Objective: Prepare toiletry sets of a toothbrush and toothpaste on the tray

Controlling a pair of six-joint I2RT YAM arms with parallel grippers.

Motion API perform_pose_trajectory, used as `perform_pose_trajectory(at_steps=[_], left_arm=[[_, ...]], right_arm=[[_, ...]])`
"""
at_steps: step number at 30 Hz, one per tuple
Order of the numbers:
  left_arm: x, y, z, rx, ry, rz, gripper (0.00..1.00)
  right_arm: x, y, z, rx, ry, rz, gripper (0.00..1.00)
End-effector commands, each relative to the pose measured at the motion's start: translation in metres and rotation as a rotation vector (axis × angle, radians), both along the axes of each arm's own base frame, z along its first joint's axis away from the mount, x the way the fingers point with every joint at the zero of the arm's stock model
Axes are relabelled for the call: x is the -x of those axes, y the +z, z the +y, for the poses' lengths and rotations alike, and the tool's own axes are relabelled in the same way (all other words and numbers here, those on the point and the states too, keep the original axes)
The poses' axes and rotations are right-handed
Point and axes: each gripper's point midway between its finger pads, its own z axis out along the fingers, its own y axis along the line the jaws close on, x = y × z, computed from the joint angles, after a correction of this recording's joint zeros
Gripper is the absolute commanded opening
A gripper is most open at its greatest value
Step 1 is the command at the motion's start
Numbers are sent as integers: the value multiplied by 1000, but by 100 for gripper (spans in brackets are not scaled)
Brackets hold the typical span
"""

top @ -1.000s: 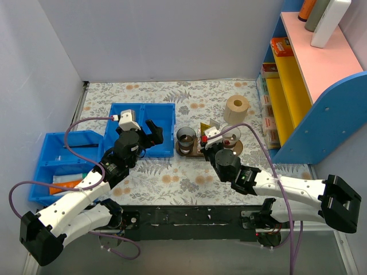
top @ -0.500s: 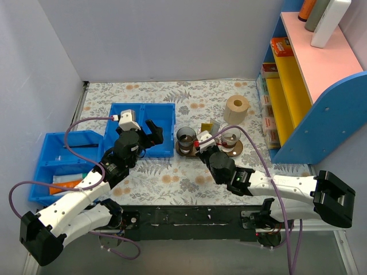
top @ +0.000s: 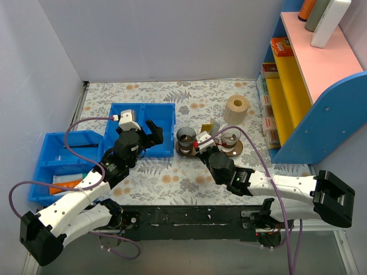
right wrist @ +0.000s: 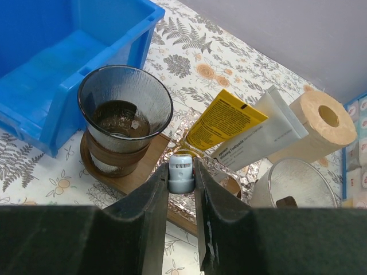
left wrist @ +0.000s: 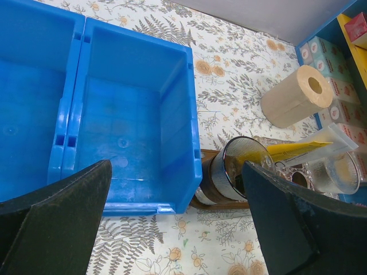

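My right gripper (right wrist: 182, 189) is shut on a small grey-blue ribbed cap (right wrist: 182, 172), held well above the dark brown tray (right wrist: 150, 166). The cap appears in front of the lower end of the yellow toothpaste (right wrist: 225, 120); I cannot tell whether it belongs to that tube. The toothpaste (top: 205, 127) leans beside a white tube (right wrist: 269, 134) in the tray's middle. A dark glass cup (right wrist: 125, 109) stands at the tray's left end and a second cup (right wrist: 298, 183) at its right. My left gripper (left wrist: 178, 229) hangs wide open over the blue bin's (left wrist: 132, 114) near edge. No toothbrush is in view.
A paper roll (top: 236, 107) stands behind the tray. Another blue bin (top: 60, 166) at the left holds an orange tube (top: 67, 185) and a thin dark stick (top: 77, 146). A blue, yellow and pink shelf (top: 298, 86) fills the right side.
My right gripper has come down a little, still closed on the cap. The left arm has not moved.
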Motion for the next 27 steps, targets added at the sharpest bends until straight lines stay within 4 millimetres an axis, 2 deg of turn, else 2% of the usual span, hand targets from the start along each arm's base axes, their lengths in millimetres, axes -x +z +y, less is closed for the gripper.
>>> perform_pose_trajectory(at_steps=[1,6,23,27], left_arm=[[0,11,0,23,3,-30,98],[0,11,1,23,3,-30,98],[1,8,0,23,1,-24,98],[0,8,0,24,1,-24,98]], right_arm=[[-2,-1,-2,20,-24,9,31],[-1,2,0,8,-14,7,36],[3,11,2,-34,6,1,42],[3,14,2,-43,6,-1,50]])
